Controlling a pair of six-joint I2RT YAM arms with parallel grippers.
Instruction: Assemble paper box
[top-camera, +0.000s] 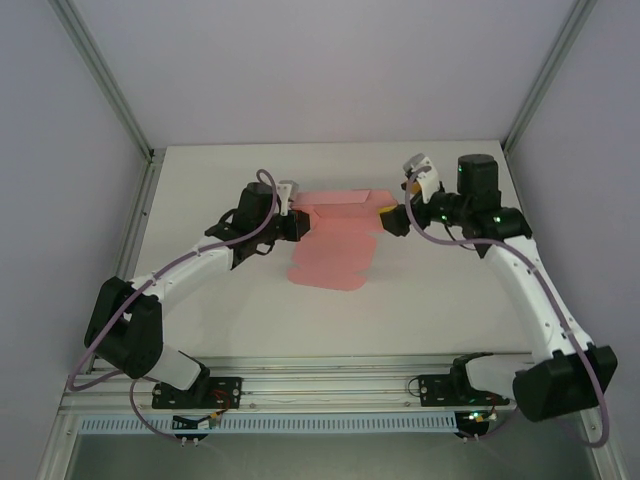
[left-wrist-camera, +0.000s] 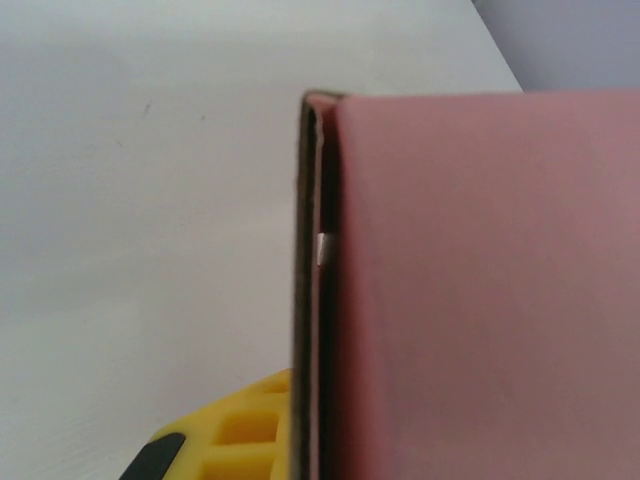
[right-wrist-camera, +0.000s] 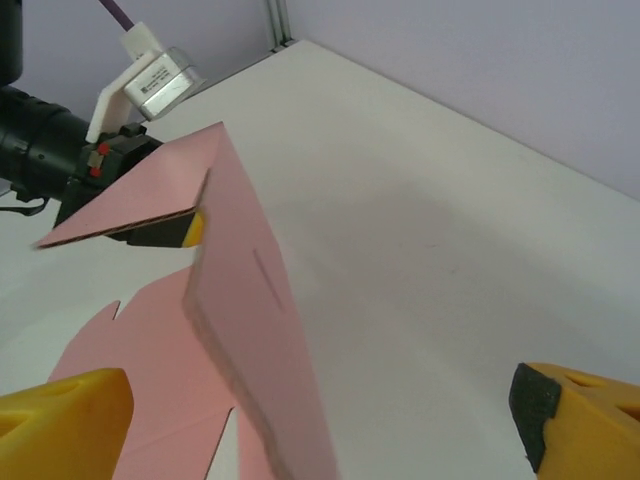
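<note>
Pink paper box, long axis 9-to-3. Pinched tight at 9 o'clock by left gripper; at 3 o'clock, right gripper wide, nearest free end.

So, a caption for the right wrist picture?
Open right gripper faces the partly folded paper box, held by the left gripper.

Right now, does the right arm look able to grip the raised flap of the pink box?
Probably yes. The right hand is open, the raised flap of the pink box stands between its fingers, and nothing blocks it; the left hand pinches only the far end.
</note>
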